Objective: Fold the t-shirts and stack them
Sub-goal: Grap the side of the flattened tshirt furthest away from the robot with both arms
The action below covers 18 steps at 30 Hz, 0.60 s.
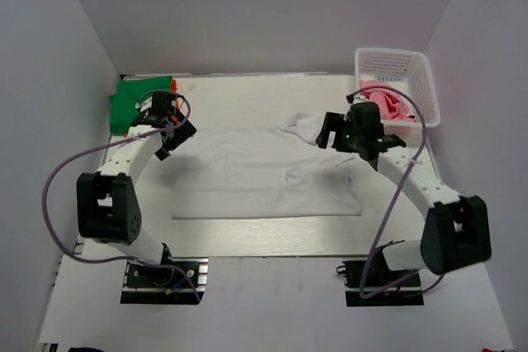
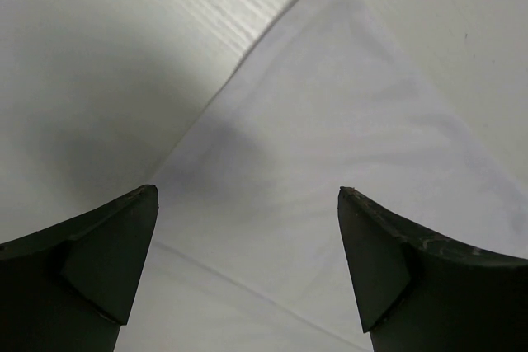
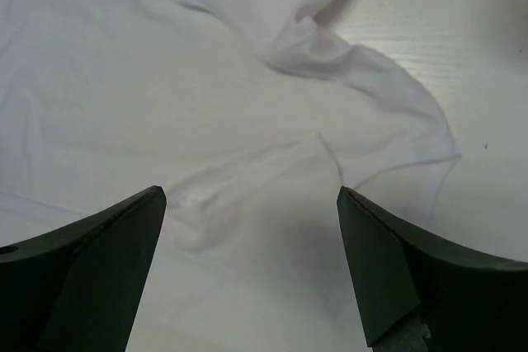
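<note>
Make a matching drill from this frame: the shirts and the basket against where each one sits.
Things:
1. white t-shirt
2. green t-shirt
3. pink t-shirt
4. basket

Places:
A. far right corner of the table
B. inside the basket
C. spread out in the middle
D. far left corner

Pairs: 1-C, 2-D, 3-B, 4-A

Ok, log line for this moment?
left claw: open, above white t-shirt | right claw: open, above white t-shirt | held: nothing
</note>
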Tool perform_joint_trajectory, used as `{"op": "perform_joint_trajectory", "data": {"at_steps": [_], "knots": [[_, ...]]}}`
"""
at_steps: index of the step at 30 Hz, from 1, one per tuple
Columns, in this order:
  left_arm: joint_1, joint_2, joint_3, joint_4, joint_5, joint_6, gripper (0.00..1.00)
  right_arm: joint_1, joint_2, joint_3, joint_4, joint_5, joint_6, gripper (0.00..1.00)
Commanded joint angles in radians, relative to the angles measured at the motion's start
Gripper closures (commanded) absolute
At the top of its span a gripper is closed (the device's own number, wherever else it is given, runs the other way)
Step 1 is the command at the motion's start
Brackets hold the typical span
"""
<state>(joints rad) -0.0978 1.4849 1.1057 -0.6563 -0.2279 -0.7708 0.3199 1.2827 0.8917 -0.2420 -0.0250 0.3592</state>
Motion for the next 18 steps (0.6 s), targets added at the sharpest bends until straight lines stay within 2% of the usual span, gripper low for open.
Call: {"op": "perform_joint_trajectory", "data": {"at_steps": [1, 7, 12, 16, 18], "knots": [[0.032, 0.132, 0.114, 0.006, -0.015, 0.040, 0.00, -0.007, 0.186, 0.107, 0.026, 0.069, 0.006, 0.10], [0.050, 0.375, 0.316, 0.009, -0.024, 0.082, 0.00, -0.008, 0.457, 0.421, -0.042, 0.085, -0.089, 0.10], [0.050, 0.504, 0.442, -0.002, -0.033, 0.103, 0.00, -0.012, 0.679, 0.610, -0.115, 0.189, -0.124, 0.10], [0.050, 0.595, 0.516, -0.022, -0.062, 0.103, 0.00, -0.012, 0.803, 0.789, -0.152, 0.189, -0.143, 0.10], [0.050, 0.626, 0.554, -0.034, -0.062, 0.103, 0.00, -0.012, 0.871, 0.863, -0.195, 0.192, -0.135, 0.15]]}}
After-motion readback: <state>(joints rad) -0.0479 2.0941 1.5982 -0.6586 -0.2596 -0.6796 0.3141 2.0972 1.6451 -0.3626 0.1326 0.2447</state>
